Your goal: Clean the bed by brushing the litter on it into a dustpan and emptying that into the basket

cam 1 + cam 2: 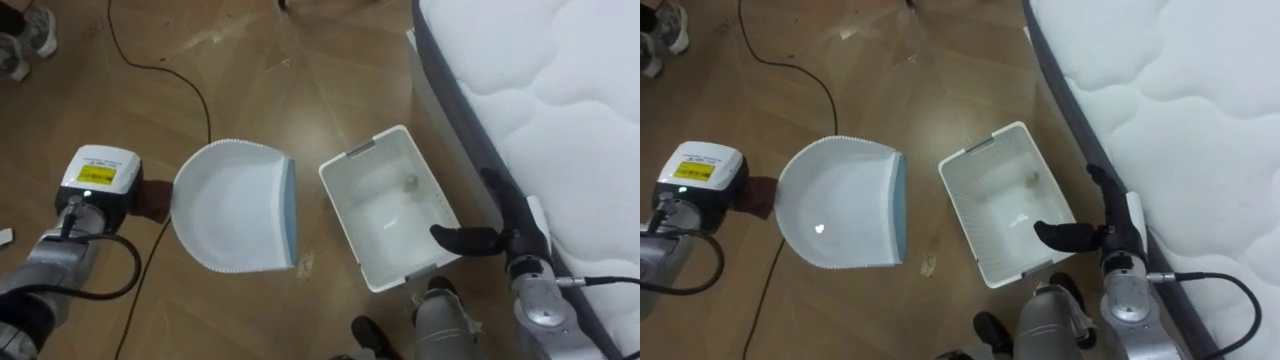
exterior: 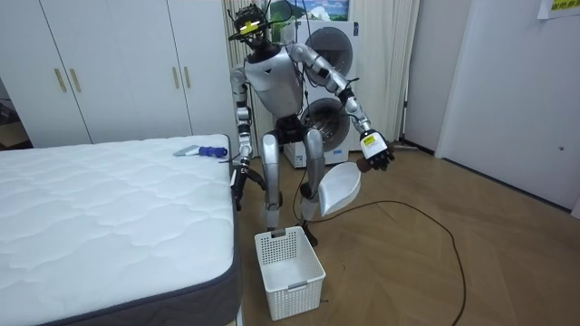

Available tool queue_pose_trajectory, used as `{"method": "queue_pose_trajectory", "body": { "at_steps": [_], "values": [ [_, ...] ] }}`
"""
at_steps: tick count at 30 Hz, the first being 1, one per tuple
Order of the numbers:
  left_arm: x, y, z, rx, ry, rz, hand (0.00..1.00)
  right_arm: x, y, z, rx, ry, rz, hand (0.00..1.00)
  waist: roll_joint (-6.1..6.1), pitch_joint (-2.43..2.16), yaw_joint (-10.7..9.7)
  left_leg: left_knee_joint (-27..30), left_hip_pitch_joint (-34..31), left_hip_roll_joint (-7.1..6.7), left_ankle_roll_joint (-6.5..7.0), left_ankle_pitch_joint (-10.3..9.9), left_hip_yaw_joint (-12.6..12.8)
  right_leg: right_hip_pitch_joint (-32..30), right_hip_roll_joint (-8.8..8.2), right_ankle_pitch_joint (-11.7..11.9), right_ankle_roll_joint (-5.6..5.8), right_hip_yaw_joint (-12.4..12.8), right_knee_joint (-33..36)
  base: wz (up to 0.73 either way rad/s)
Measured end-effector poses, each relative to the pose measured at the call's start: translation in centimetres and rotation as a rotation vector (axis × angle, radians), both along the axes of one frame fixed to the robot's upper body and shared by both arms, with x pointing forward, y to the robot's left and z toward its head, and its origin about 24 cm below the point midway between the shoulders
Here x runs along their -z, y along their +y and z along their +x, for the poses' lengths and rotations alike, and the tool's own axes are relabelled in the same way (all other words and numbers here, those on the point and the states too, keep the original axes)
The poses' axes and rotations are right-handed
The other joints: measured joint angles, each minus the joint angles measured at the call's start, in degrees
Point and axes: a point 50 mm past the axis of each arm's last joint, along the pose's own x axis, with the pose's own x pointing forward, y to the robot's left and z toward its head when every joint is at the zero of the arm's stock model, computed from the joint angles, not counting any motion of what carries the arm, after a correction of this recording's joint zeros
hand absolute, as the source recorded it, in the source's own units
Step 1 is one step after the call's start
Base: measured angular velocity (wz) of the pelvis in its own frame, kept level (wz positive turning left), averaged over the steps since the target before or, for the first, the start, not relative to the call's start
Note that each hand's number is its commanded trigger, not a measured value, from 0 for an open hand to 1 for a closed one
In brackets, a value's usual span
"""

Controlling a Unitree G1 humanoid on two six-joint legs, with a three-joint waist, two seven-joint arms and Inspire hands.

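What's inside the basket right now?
The basket holds one small brownish bit in its far half, toward the bed; the rest of its bottom looks bare. The thumb of the right hand covers the near bedside corner, so that spot can't be checked.

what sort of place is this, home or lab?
Probably a bedroom, maybe a mock-up home with laundry in it: a bed, white wardrobe doors along the wall, and two stacked washing machines behind the robot.

Wooden floor [image 2: 507,263], white wardrobes [image 2: 118,68]
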Motion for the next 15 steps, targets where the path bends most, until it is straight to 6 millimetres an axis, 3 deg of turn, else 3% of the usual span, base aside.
{"method": "queue_pose_trajectory", "body": {
  "at_steps": [15],
  "values": [
    [0.31,0.06,-0.25,-0.009,0.023,-0.006,1.00,0.01,-0.05,-0.07,-0.001,0.002,-0.015,0.00,-0.22,0.04,0.11,0.05,0.01,-0.08,0.00,0.00,-0.06,-0.04,0.00,-0.04,0.05,0.06,0.12,0.00]
  ]
}}
